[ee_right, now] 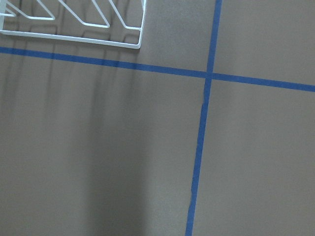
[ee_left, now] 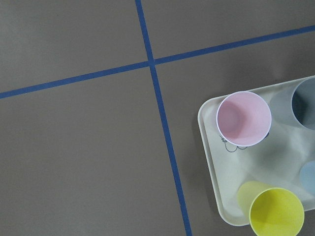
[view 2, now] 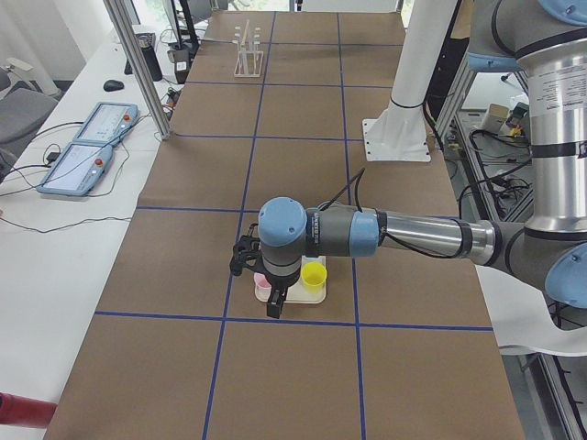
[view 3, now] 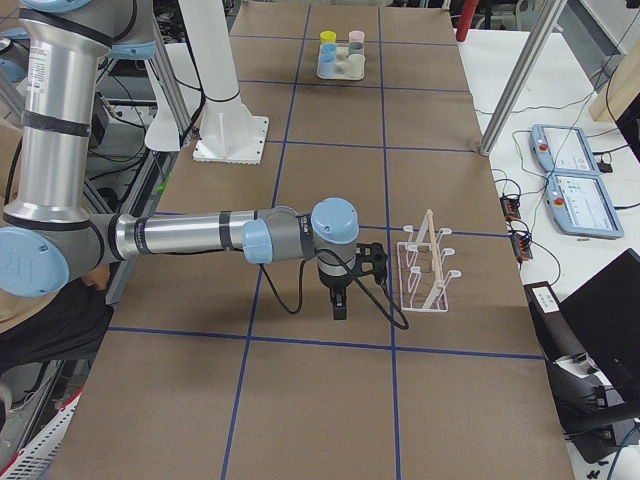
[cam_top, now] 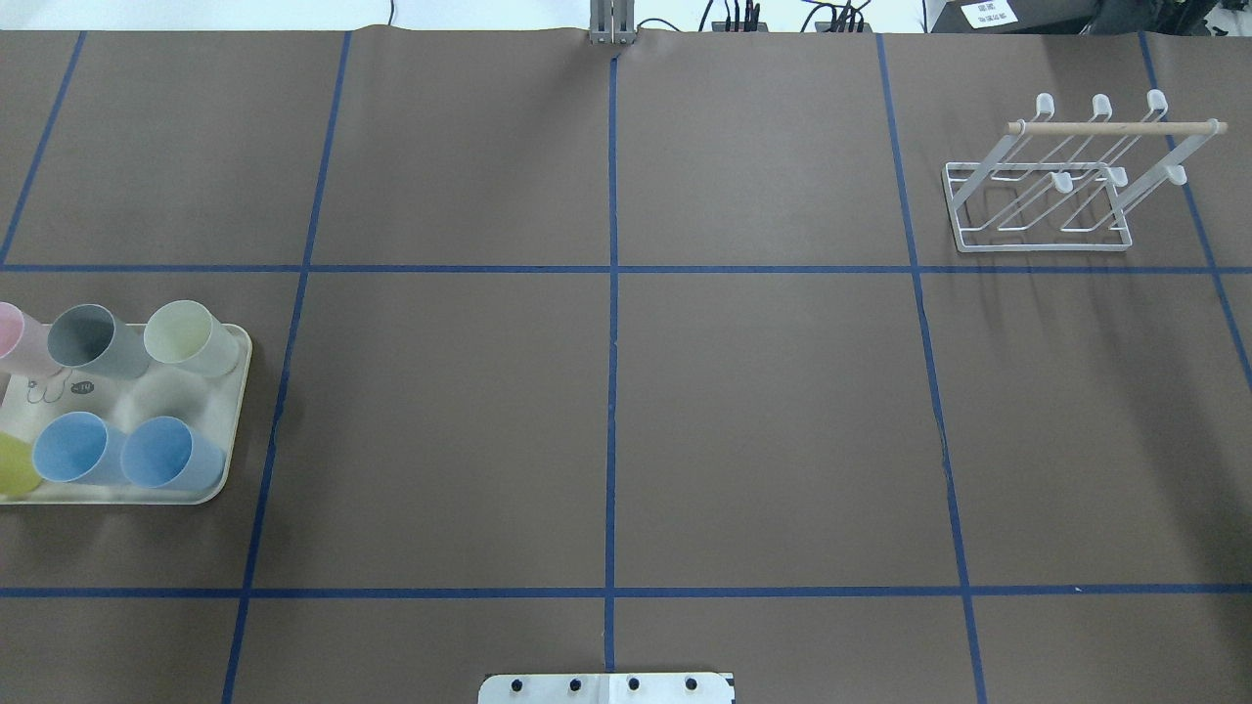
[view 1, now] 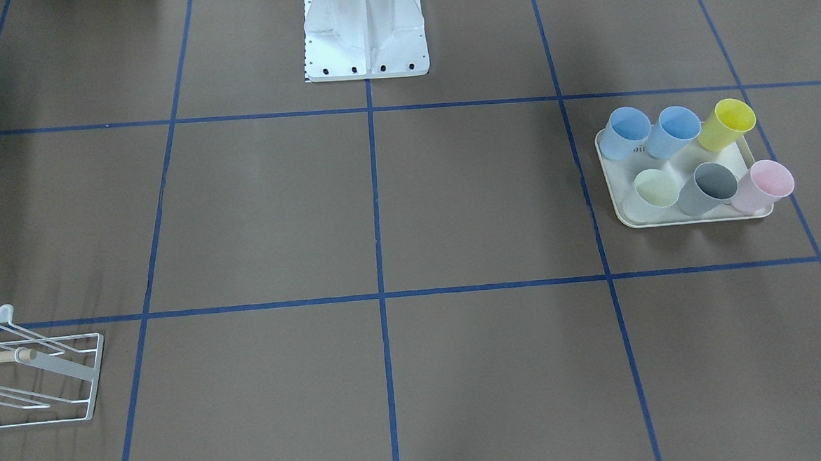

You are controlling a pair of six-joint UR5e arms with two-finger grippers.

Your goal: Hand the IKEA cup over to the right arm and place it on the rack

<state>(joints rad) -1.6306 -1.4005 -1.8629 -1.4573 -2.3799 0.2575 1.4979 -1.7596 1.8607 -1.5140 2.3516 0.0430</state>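
Left gripper: over cup tray, finger spread indiscernible, holding nothing. Right gripper: near rack, finger spread indiscernible

A brown tabletop is filling the overhead view, with blue tape lines dividing it into squares. A cream tray is sitting at the left edge. A white wire rack is standing at the upper right, and a white base plate is resting at bottom centre.
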